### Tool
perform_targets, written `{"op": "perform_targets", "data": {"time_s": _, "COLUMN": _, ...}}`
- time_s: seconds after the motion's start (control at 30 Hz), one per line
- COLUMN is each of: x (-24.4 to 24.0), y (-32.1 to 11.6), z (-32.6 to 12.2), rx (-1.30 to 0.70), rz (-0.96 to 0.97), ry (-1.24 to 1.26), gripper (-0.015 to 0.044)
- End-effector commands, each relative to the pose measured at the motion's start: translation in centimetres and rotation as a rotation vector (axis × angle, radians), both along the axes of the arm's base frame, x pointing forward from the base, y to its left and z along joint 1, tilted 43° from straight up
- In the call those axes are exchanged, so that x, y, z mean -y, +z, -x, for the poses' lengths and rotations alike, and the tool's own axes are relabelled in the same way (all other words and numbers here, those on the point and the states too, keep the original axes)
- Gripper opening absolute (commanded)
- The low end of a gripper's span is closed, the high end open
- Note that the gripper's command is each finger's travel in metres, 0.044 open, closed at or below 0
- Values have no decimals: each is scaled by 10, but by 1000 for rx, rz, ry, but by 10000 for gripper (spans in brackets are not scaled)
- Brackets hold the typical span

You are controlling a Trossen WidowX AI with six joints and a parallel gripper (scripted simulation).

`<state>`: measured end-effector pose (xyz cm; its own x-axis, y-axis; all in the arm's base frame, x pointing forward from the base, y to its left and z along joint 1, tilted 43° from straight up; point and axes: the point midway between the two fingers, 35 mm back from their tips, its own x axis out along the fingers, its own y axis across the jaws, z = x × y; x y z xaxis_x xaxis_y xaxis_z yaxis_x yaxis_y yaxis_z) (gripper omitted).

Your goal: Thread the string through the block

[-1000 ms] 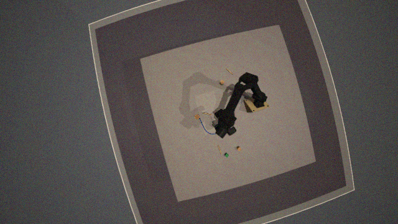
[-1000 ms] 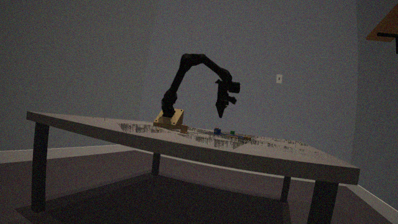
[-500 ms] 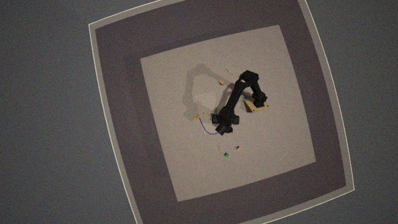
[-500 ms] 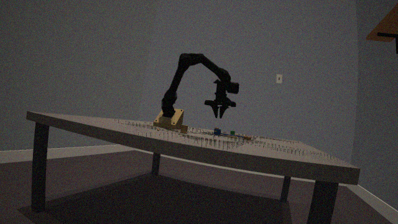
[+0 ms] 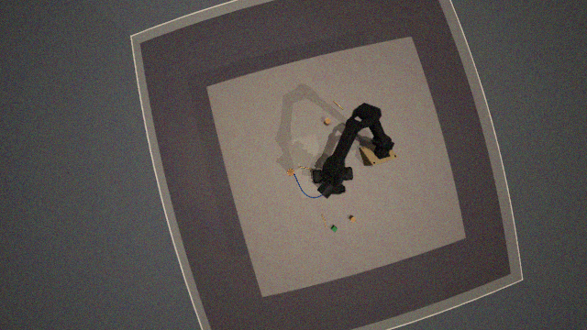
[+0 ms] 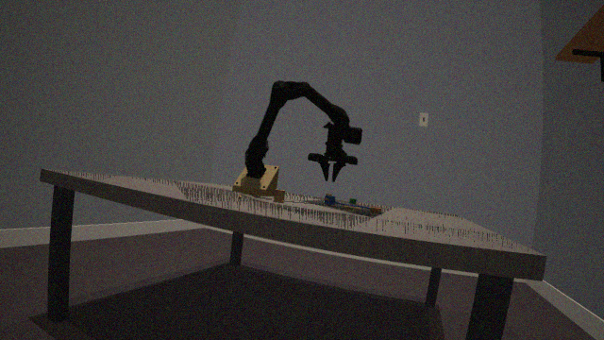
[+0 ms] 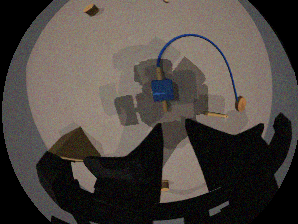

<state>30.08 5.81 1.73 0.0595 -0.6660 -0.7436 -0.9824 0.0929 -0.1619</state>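
My jaws [image 5: 326, 194] [image 6: 330, 180], partly open and empty, hover above the blue block [image 7: 162, 90] [image 6: 329, 200]; the stick [image 7: 165, 106] appears lodged through it. Next, probably: descend, grip the protruding tip.

See block [image 6: 329, 200] [image 7: 162, 90] on table [image 5: 413, 206] [image 6: 293, 232] [image 7: 50, 75], stick [image 7: 159, 73] showing at two opposite sides of it. In wrist view, find button [image 5: 291, 172] [image 6: 376, 209] [image 7: 241, 104] right of block, string [image 5: 301, 189] [image 7: 191, 35] arcing from stick to button, loose stick [image 5: 305, 168] [image 7: 217, 115] near button.
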Motion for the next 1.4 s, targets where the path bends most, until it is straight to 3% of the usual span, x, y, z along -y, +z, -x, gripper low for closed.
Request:
{"op": "perform_targets", "data": {"time_s": 0.0, "x": 6, "y": -5, "z": 1, "rx": -10, "rz": 7, "ry": 2, "gripper": 125}}
{"op": "perform_targets", "data": {"time_s": 1.37, "x": 52, "y": -54, "z": -2, "rx": -9, "rz": 11, "ry": 1, "gripper": 125}}
